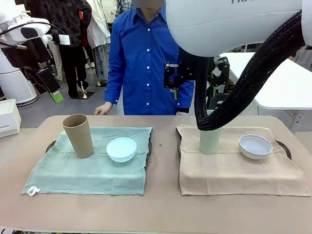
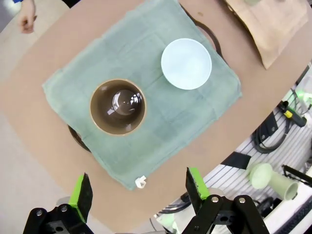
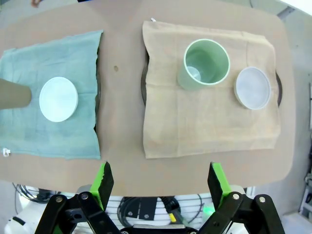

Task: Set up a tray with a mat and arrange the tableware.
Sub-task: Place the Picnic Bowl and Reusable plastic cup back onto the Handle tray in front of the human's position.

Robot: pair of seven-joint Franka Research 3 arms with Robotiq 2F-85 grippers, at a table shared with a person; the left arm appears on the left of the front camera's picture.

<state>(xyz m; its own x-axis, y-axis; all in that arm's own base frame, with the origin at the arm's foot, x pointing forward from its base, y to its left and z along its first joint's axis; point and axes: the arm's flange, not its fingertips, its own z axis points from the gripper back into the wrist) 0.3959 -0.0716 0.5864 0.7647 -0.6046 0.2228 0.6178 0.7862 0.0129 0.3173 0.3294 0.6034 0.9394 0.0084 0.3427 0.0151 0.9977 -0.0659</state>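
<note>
A tan-brown cup (image 1: 78, 135) (image 2: 117, 107) stands upright on a green mat (image 1: 92, 165) (image 2: 146, 63), with a light blue bowl (image 1: 121, 149) (image 2: 186, 63) (image 3: 58, 99) beside it. On a tan mat (image 1: 239, 170) (image 3: 204, 122) stand a pale green cup (image 1: 210, 141) (image 3: 206, 62) and a white bowl (image 1: 255, 146) (image 3: 252, 87). Each mat lies over a dark tray; a tray rim (image 1: 286, 148) (image 2: 209, 34) (image 3: 142, 87) peeks out. My left gripper (image 2: 138, 185) hangs open high above the green mat's near edge. High over the table's near edge, my right gripper (image 3: 160, 174) is open and holds nothing.
A person in a blue shirt (image 1: 146, 63) stands at the far side, one hand (image 1: 103, 108) (image 2: 27, 17) near the table edge. My right arm's black cable bundle (image 1: 253, 83) hangs before the pale green cup. A white box (image 1: 7, 117) sits at far left.
</note>
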